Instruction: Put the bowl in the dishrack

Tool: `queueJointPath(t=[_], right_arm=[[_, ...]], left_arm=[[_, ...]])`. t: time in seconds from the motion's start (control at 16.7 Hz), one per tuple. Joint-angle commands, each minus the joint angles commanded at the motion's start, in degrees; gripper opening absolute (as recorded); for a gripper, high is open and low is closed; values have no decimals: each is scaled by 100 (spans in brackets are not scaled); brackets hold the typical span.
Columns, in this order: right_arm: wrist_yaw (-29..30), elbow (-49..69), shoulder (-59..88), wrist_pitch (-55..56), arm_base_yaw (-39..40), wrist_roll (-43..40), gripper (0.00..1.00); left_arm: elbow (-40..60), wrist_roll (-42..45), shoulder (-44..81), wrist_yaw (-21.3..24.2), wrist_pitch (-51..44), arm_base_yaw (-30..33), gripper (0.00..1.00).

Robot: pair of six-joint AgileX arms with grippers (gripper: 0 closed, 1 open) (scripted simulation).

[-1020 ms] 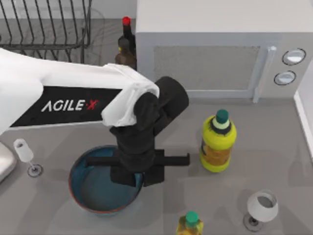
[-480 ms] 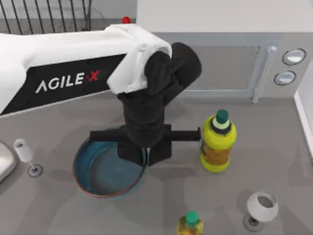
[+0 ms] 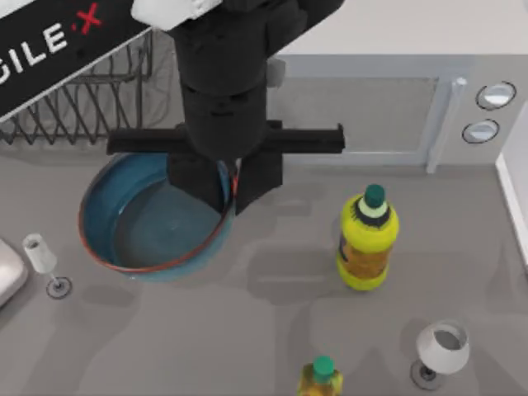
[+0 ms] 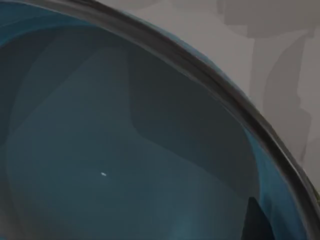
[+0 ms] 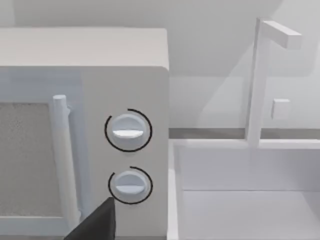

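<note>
1. At the bowl's (image 3: 140, 227) right rim, our left gripper (image 3: 233, 183) is pinched shut on the edge, one finger inside and one outside (a rim hold keeps it level).
2. We hold the bowl raised off the table (image 3: 272, 330), just in front of the dishrack (image 3: 91, 99), near the top view's left.
3. Our right arm is parked facing the microwave (image 5: 85, 125).

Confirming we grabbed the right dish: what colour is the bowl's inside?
Teal-blue, with a reddish-brown rim, clearest in the top view: the bowl.
</note>
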State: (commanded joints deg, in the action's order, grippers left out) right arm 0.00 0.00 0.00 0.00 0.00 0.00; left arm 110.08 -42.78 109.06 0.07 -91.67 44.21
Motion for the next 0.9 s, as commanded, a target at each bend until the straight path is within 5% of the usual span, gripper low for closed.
queueJointPath(t=[0.48, 0.9], right_arm=[[0, 0, 0, 0, 0, 0, 100], [0, 0, 0, 0, 0, 0, 100]], left_arm=[[191, 56, -99, -3, -136, -79, 0], [-366, 1004, -1216, 81, 1952, -1695, 0]])
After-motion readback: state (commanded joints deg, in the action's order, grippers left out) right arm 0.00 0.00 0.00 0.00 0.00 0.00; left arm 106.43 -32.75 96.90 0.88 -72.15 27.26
